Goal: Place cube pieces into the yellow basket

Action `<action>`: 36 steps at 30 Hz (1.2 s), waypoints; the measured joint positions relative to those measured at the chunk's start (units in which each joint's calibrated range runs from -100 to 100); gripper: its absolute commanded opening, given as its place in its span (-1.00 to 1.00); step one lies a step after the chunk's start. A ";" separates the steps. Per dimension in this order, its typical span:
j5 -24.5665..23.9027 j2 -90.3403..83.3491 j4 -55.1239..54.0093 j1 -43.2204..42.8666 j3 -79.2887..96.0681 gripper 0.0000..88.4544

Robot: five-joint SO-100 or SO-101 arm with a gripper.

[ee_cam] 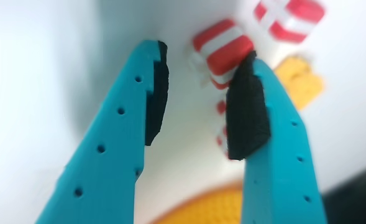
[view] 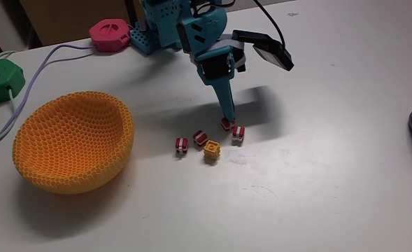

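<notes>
Just beside gripper: striped cube.

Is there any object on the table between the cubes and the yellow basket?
No. Bare table lies between the cubes and the basket in the fixed view. The end effector is down at the far cubes, jaws open in the wrist view.
</notes>
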 measured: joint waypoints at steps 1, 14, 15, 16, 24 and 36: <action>-0.10 0.59 -0.33 0.00 -0.49 -0.65; 0.20 3.25 0.11 2.42 -4.33 -0.62; 0.20 3.44 0.11 2.90 -4.33 -0.61; 0.20 3.64 0.11 3.29 -4.33 -0.61; -0.10 6.79 -1.33 3.58 -5.12 -0.84; -0.10 6.69 3.00 3.29 -8.67 -1.00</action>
